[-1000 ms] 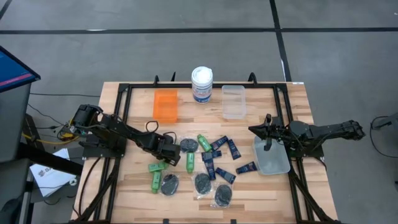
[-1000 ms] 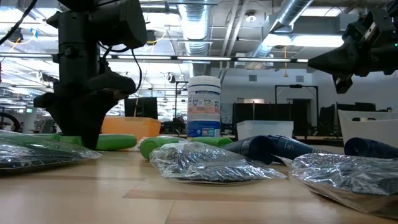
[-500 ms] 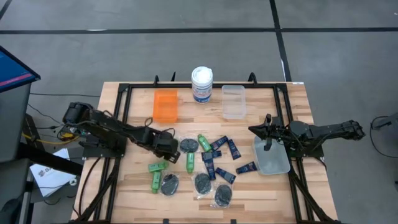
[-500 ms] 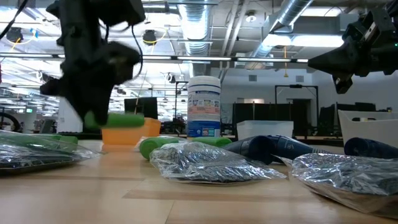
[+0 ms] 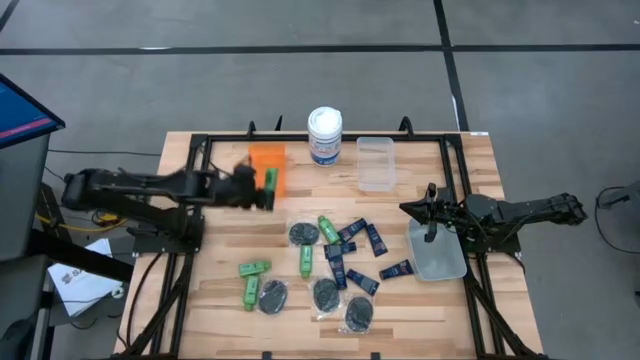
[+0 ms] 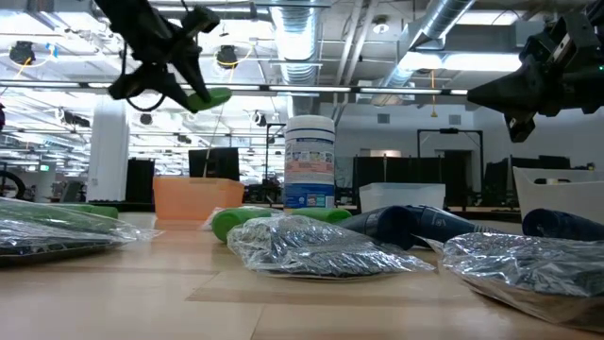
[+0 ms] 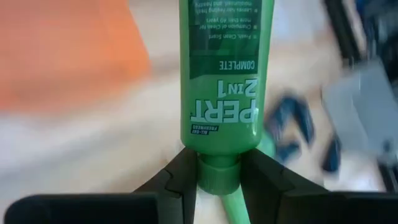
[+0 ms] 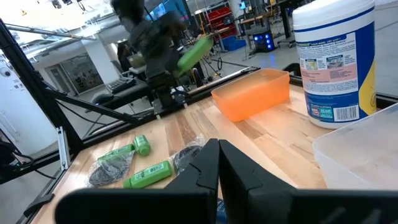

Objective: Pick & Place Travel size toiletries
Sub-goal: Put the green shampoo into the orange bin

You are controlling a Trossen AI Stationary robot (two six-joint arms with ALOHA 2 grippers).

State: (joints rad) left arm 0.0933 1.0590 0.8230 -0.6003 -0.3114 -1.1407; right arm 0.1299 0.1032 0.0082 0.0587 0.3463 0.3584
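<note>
My left gripper [image 5: 262, 189] is shut on a bright green little bottle [image 7: 225, 74] and hangs in the air beside the near right corner of the orange bin [image 5: 266, 165]. The low view shows this bottle [image 6: 209, 96] high above the table. More green bottles [image 5: 253, 268], navy tubes [image 5: 375, 238] and black discs in clear packets [image 5: 325, 295] lie flat on the table's middle. My right gripper [image 5: 430, 215] is shut and holds nothing. It hovers over the far end of a clear tray [image 5: 437, 252] at the right. My left gripper pinches the green bottle at its cap end [image 7: 217, 173], one finger [image 7: 177, 177] on each side. The body of the bottle sticks out ahead of the fingers. The bottle is lifted clear of the table and tilts a little in the low view.
A large white canister [image 5: 324, 135] stands at the far edge between the orange bin and a clear bin [image 5: 375, 163]. Black frame rails [image 5: 196, 170] run along the table's left and right sides. Bare wood [image 5: 215, 225] shows near the left rail.
My left gripper has risen from among the toiletries on the table with the green bottle in its hold and has swung toward the far edge, to the orange bin. The bottle, on the table a second ago, is now lifted clear. My right arm kept still.
</note>
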